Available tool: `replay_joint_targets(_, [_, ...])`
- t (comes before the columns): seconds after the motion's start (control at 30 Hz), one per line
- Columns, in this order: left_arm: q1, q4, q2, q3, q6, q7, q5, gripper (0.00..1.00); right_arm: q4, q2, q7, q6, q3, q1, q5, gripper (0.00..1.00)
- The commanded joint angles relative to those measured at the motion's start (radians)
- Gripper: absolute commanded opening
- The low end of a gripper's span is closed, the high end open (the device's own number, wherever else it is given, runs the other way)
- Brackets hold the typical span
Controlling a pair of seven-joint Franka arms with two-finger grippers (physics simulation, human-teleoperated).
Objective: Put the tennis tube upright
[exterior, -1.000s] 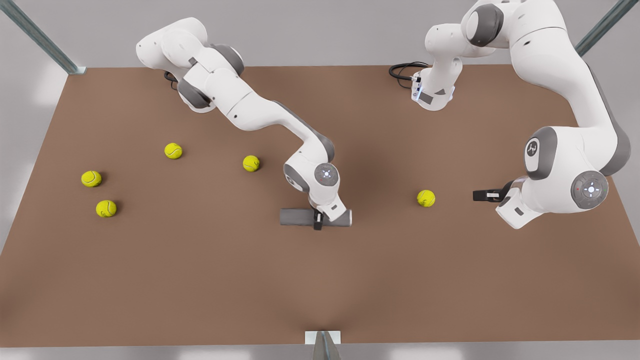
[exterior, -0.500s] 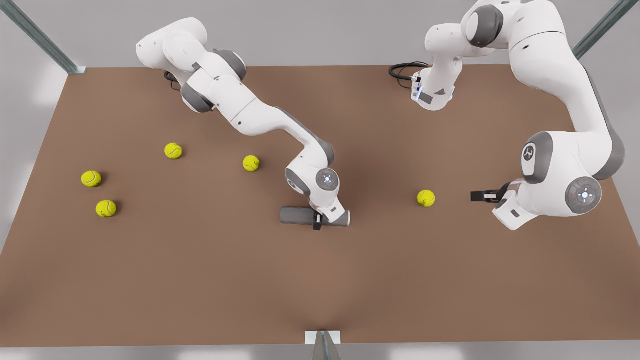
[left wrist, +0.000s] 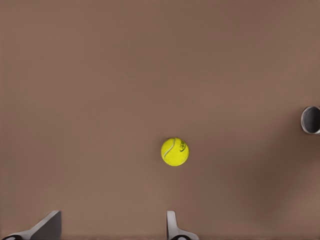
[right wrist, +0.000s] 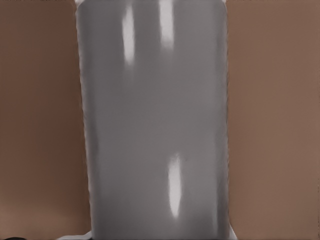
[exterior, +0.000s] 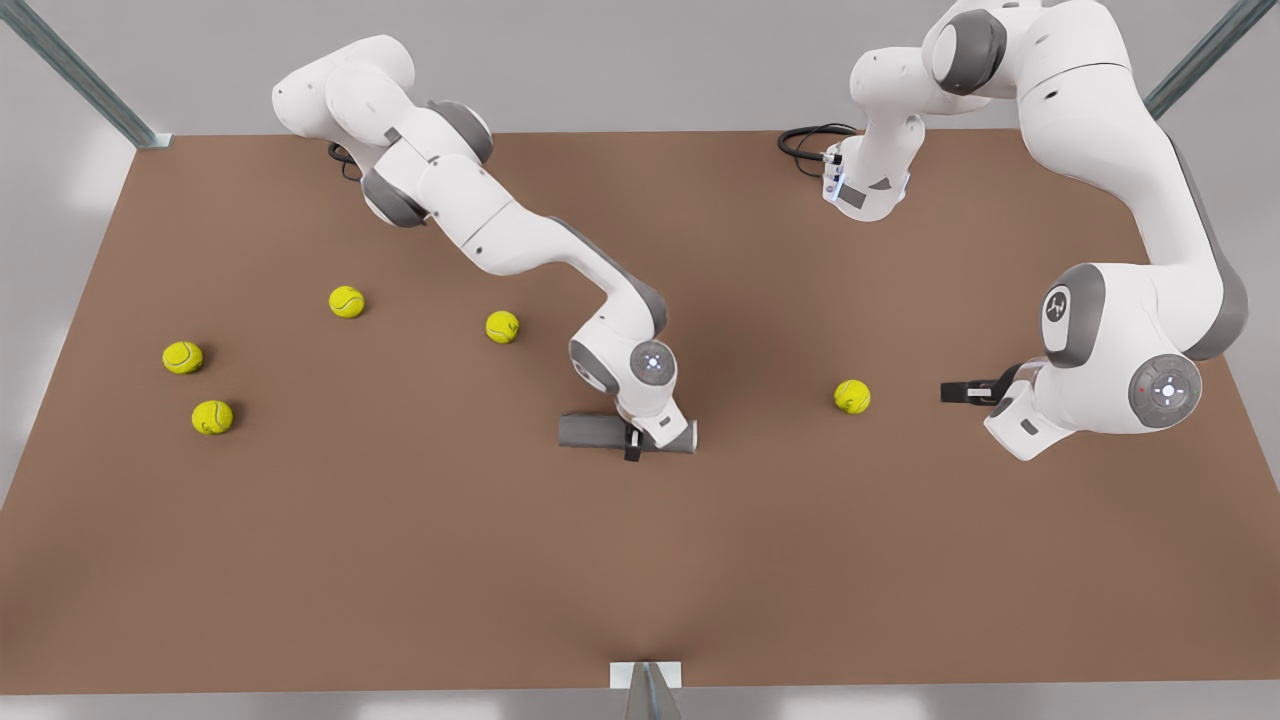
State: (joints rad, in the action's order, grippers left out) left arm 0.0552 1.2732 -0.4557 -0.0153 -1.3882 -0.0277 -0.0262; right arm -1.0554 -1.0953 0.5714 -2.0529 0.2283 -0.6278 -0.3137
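Grey tennis tube (exterior: 600, 432) lies flat, our right gripper (exterior: 633, 440) clenched mid-length for tipping it up; left gripper (exterior: 950, 391) waits released at 3 o'clock.

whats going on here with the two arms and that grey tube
The right gripper is down on the tennis tube, which lies on its side near the middle of the brown table; its wrist view looks straight at the grey tube. Whether it has clamped is unclear. The left gripper waits open on the front view's right, pointing at a tennis ball. Four more balls lie scattered toward the front view's left. The tube is not yet upright.
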Motion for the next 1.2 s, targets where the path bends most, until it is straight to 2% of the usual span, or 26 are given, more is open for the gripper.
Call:
replay_joint_targets(0.0, [-0.002, 0.0, 0.0, 0.0, 0.0, -0.001, 0.0, 1.0, -0.003, 0.0, -0.036, -0.019, 0.003, 0.002, -0.077, 1.0])
replay_joint_targets(0.23, [0.0, 0.0, 0.0, 0.0, 0.0, -0.001, 0.0, 1.0, -0.001, 0.055, -0.027, 0.091, 0.031, 0.037, 0.012, 1.0])
replay_joint_targets(0.43, [0.0, 0.0, 0.0, 0.0, 0.002, -0.001, 0.0, 1.0, -0.005, 0.031, -0.034, 0.008, 0.022, 0.034, -0.001, 1.0])
replay_joint_targets(0.6, [0.0, 0.0, 0.0, 0.0, 0.002, -0.001, 0.0, 1.0, -0.003, 0.057, -0.038, 0.039, 0.026, 0.036, 0.007, 1.0])
replay_joint_targets(0.7, [0.0, 0.0, 0.0, 0.0, 0.003, -0.001, 0.0, 1.0, -0.017, 0.158, -0.042, 0.092, 0.032, 0.023, 0.01, 1.0])
replay_joint_targets(0.77, [0.0, 0.0, 0.0, 0.0, 0.002, -0.001, 0.0, 1.0, -0.003, 0.259, -0.038, 0.247, 0.069, 0.013, 0.013, 1.0])
replay_joint_targets(0.83, [0.0, 0.0, 0.0, 0.002, 0.0, -0.003, -0.008, 1.0, -0.003, 0.419, -0.067, 0.307, 0.059, 0.065, 0.013, 1.0])
replay_joint_targets(0.87, [-0.012, -0.002, -0.023, 0.0, -0.023, 0.003, -0.076, 1.0, -0.006, 0.505, -0.128, 0.361, 0.065, 0.147, 0.016, 1.0])
replay_joint_targets(0.9, [-0.049, -0.002, -0.049, -0.002, -0.086, 0.006, -0.254, 1.0, -0.006, 0.571, -0.166, 0.451, 0.06, 0.198, 0.025, 1.0])
replay_joint_targets(0.93, [-0.052, -0.003, -0.122, -0.002, -0.178, 0.006, -0.408, 1.0, -0.041, 0.655, -0.292, 0.484, 0.057, 0.331, 0.074, 1.0])
replay_joint_targets(0.97, [-0.051, -0.006, -0.21, 0.002, -0.239, 0.058, -0.558, 1.0, -0.187, 0.77, -0.488, 0.478, 0.059, 0.457, 0.131, 1.0])
replay_joint_targets(1.03, [-0.043, -0.005, -0.334, 0.003, -0.252, 0.25, -0.82, 1.0, -0.423, 0.951, -0.578, 0.387, 0.068, 0.641, 0.232, 1.0])
replay_joint_targets(1.1, [0.057, -0.005, -0.463, 0.021, -0.419, 0.416, -0.882, 1.0, -0.414, 0.951, -0.581, 0.476, 0.062, 0.7, 0.216, 1.0])
replay_joint_targets(1.17, [0.124, -0.002, -0.489, 0.051, -0.511, 0.425, -0.916, 1.0, -0.38, 0.928, -0.604, 0.49, 0.059, 0.744, 0.209, 1.0])
